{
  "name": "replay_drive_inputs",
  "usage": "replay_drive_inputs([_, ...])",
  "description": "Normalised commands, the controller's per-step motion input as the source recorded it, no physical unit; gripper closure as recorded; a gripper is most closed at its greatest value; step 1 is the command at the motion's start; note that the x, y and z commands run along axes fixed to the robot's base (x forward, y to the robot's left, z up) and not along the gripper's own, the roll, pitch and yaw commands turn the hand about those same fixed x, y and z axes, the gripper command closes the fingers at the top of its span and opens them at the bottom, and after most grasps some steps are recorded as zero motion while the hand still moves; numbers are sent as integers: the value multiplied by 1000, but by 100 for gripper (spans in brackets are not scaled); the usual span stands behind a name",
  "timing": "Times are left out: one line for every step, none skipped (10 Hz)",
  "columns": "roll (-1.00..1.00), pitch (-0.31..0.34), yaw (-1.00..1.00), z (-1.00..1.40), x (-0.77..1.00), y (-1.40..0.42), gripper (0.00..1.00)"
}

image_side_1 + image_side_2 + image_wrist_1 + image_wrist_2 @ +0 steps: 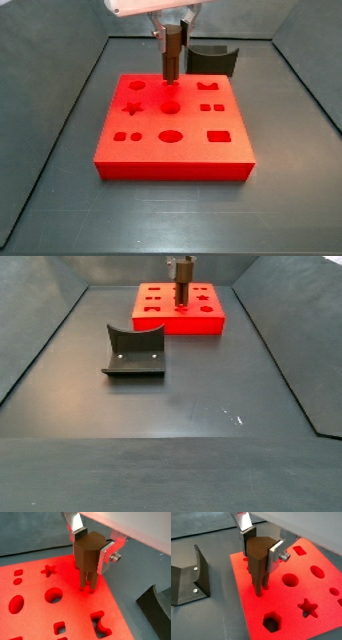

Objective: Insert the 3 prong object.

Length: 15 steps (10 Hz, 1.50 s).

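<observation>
Above the big red slab (174,140) with shaped holes, the gripper (261,546) holds the small brown-orange 3 prong object (258,562) upright between its closed silver fingers (107,554). Its thin prongs touch the slab surface. Beside the slab stands the dark grey curved-top block (135,351).

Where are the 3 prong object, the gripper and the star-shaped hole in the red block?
3 prong object (258,554): a wrist view, on its brown body.
Gripper (92,548): a wrist view, midway between the fingertips clamping the piece.
Star-shaped hole (132,108): a side view, on its centre in the red block (174,165).
</observation>
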Motion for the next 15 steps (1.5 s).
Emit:
replay_drive_inputs([0, -63, 0, -254, 151, -14, 100])
replay_drive_inputs([41, -36, 0, -246, 126, 0, 100])
replay_drive_inputs([69, -39, 0, -286, 34, 0, 100])
replay_drive_inputs([89, -27, 0, -283, 0, 9, 100])
replay_drive_inputs([76, -20, 0, -257, -11, 0, 100])
replay_drive_inputs([123, -26, 0, -214, -23, 0, 100])
replay_drive_inputs([70, -11, -86, -100, -169, 57, 100])
replay_drive_inputs([33, -13, -66, -29, -160, 9, 100])
replay_drive_inputs([37, -26, -3, -31, -123, 0, 100])
replay_drive_inputs([44, -26, 0, -69, -29, 0, 100])
replay_drive_inputs([123, -20, 0, -123, 0, -26, 100])
replay_drive_inputs([267, 0, 0, -183, 66, -146, 100])
replay_drive_inputs([229, 46, 0, -357, 166, -111, 100])
replay_drive_inputs([93, 0, 0, -549, 94, -3, 100])
replay_drive_inputs([3, 0, 0, -786, 89, 0, 100])
